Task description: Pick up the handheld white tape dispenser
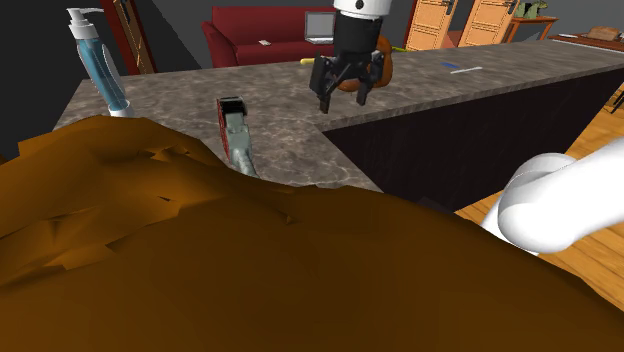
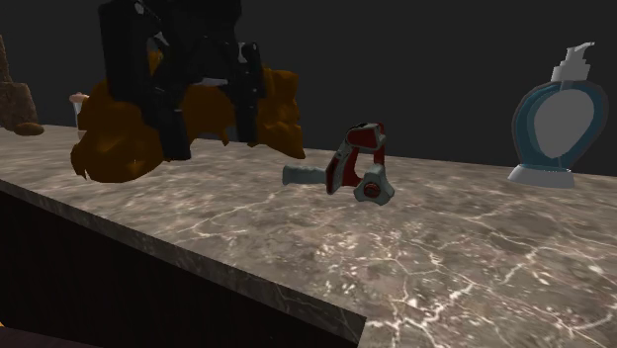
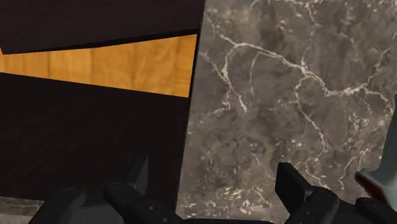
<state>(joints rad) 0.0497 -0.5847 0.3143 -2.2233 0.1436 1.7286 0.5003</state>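
The black two-finger gripper point(image 1: 344, 100) hangs over the edge of the grey-brown marble counter point(image 1: 170, 95) with its fingers point(image 3: 137, 178) wide apart and nothing between them, and the grey and red handheld tape dispenser point(image 2: 354, 163) lies on the same counter, near the gripper but not touching it.

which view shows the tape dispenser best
The second exterior view: the tape dispenser lies side-on, grey handle and red-and-white body whole. The shoulder view shows it end-on, its near end behind a brown mass. The wrist view catches a sliver.
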